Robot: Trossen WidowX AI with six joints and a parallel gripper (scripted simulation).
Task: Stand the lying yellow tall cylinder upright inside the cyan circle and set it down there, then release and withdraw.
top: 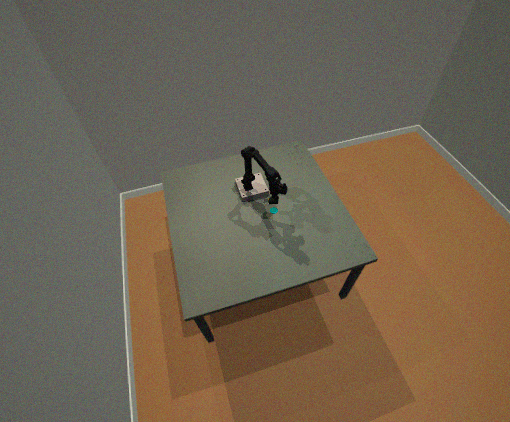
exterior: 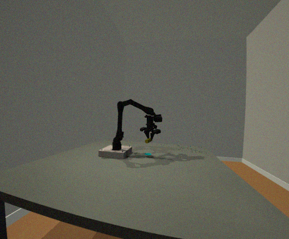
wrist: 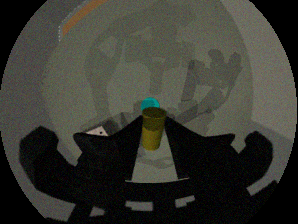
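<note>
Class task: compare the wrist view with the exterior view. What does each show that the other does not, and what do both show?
Wrist only: the cylinder seen close, gripped between the dark fingers. Exterior only: the whole arm, its base plate, the table edge, and the height of the end effector above the table. Both: the cylinder held aloft and the cyan circle.

Open air is seen between the gripper (exterior: 150, 138), closed on the yellow cylinder (exterior: 148, 140), and the cyan circle (exterior: 147, 154) below; the base plate (exterior: 105, 154), toward the bench's far edge, stands beside it.
</note>
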